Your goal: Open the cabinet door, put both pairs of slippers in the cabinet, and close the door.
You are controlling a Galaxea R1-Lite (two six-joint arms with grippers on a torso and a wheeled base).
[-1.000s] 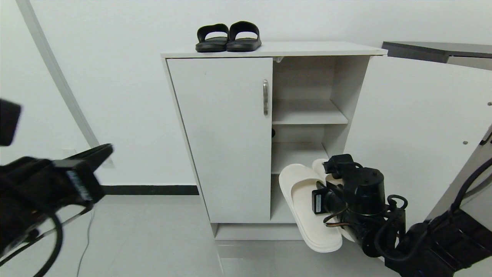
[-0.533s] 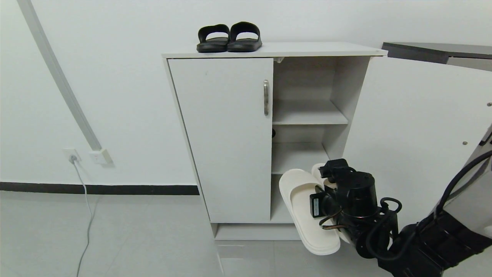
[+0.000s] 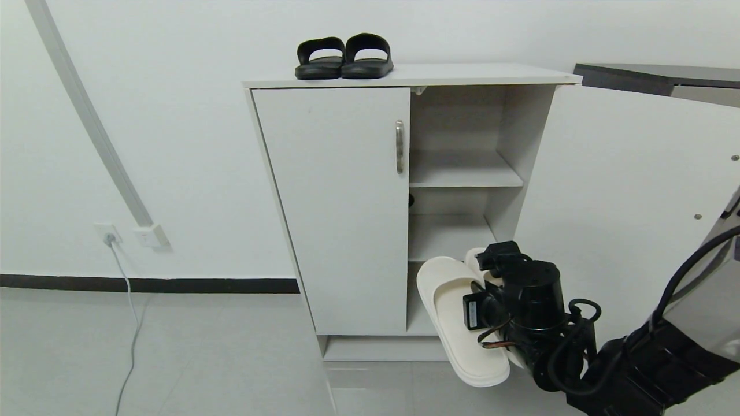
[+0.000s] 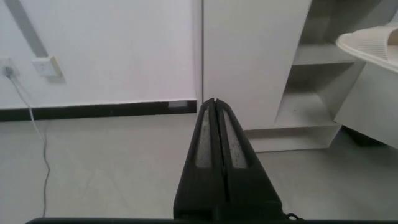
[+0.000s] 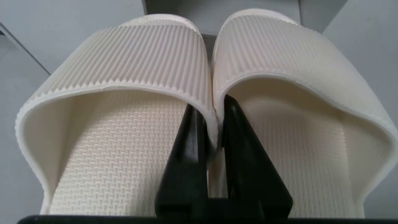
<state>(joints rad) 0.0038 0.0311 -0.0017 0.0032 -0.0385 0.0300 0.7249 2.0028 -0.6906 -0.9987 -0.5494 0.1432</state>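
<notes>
Your right end effector (image 5: 213,134) is gripping the white slippers (image 3: 457,312). Its two fingers are nearly closed and are pinching the inner strap edges where the pair meets, so both slippers are hanging from one grasp. They are tilting with their toes up toward the cabinet (image 3: 491,72) and their heels down toward the floor (image 3: 202,358). They are hovering just in front of the lowest compartment (image 3: 419,312), below the middle shelf (image 3: 448,234), and they do not look to be inside yet.

Your left end effector (image 4: 214,124) is holding nothing. Its fingers are pressing flat together, and it is hanging low over the floor, well apart from the cabinet front.

The right door (image 3: 624,190) is standing wide open, so you are past the opening step. The left door (image 3: 335,208) is sitting shut with its handle (image 3: 399,146) untouched. The upper shelf (image 3: 462,170) and the middle shelf are both showing bare board.

The black slippers (image 3: 344,56) are sitting side by side on top of the cabinet, near its left end, so that pair is waiting its turn.

By my reading you are roughly a third of the way through: the door is open and the first pair is in transit. You are left with setting the white pair down inside, fetching the black pair from the top, and swinging the right door closed.
</notes>
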